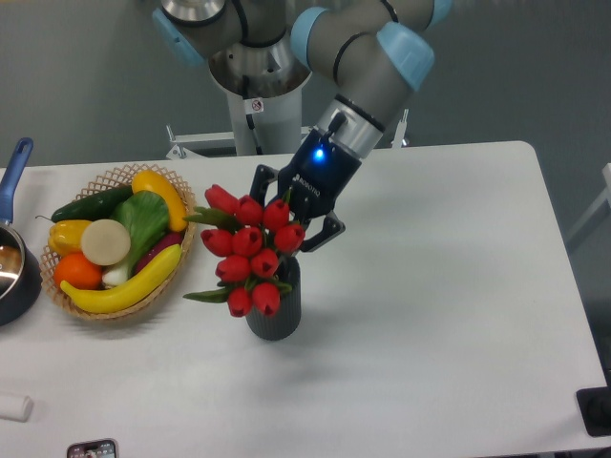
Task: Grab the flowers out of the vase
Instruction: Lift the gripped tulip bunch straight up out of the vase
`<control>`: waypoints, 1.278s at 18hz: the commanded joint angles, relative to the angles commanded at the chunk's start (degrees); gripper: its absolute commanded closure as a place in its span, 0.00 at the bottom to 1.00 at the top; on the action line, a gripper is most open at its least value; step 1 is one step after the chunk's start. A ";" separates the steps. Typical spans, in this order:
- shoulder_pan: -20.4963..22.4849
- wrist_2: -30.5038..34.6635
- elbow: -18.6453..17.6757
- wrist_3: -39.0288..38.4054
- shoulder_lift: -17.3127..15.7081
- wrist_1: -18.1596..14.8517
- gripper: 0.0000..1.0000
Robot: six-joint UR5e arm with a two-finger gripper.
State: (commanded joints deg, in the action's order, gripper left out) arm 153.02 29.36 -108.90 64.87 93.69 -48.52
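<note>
Gripping looks done, as far as I can judge: the dark two-finger claw (291, 212) sits right behind the bunch of red tulip buds w/ green leaves (250, 254), its prongs wrapped round the back of the bouquet, so I'd call it clamped on the flowers, tho the actual contact is hidden by the blooms. Bunch is upright, lower end at the round mouth of the small dark grey ribbed vase (275, 311), which stands on the white bench (449, 286) approx mid-bench, just right of the wicker basket (115, 177). Can't tell if the stems are fully clear of the vase; looks like they're not out yet. So: grasp made, lift prob only part way, pulling clear is left.

Counts: tulip buds, I make it about 10, a couple overlap. Vase 1. Arm 1, claw 1. Basket 1, holding veg & fruit: 1 long yellow banana-shaped piece (124, 285), 1 orange (76, 271), 1 dark green cucumber (91, 202), plus others. 1 blue-handled pot (13, 258) at left edge.
</note>
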 joint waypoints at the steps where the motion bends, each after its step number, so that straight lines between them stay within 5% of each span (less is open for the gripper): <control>1: 0.17 -0.26 0.35 -0.79 -0.18 0.00 0.52; 23: 5.80 -8.26 7.20 -14.14 -0.97 -0.09 0.55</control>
State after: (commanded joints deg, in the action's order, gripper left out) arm 158.81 21.09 -101.70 50.73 92.72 -48.60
